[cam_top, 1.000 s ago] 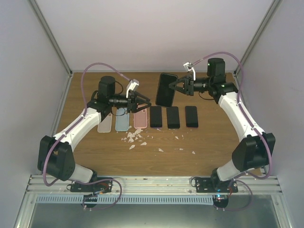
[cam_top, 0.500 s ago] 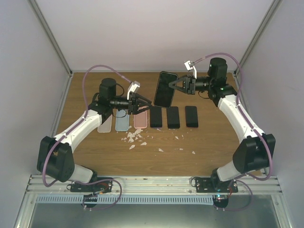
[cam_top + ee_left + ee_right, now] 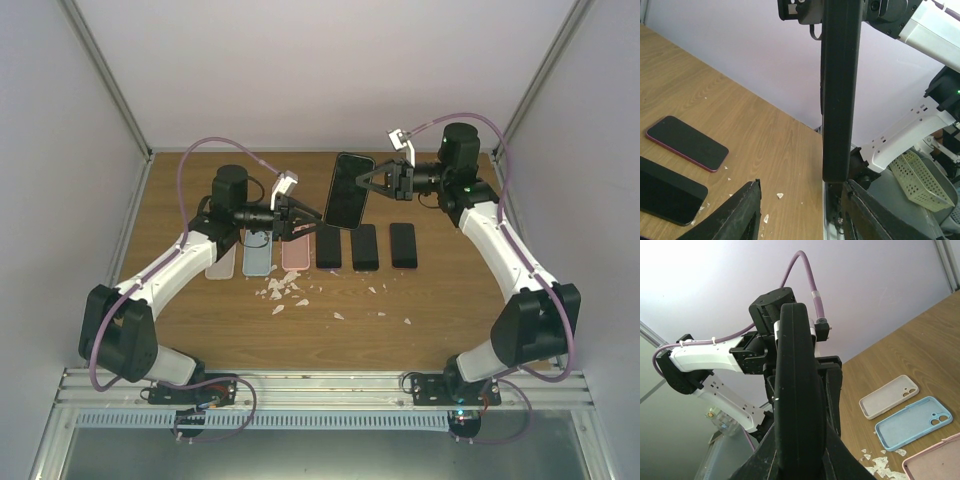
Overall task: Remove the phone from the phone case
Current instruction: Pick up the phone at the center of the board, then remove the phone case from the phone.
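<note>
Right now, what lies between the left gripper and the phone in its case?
Nothing: only open air separates the left gripper from the phone, as the left wrist view shows.

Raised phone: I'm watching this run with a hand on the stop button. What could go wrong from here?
1. The right claw pinches the phone clear of the table. A tug from the left claw might slip it loose onto the black phones lying below.
2. In the left wrist view the phone's lower end sits off-centre between the open fingers, so closing may knock it sideways instead of catching the case.
</note>
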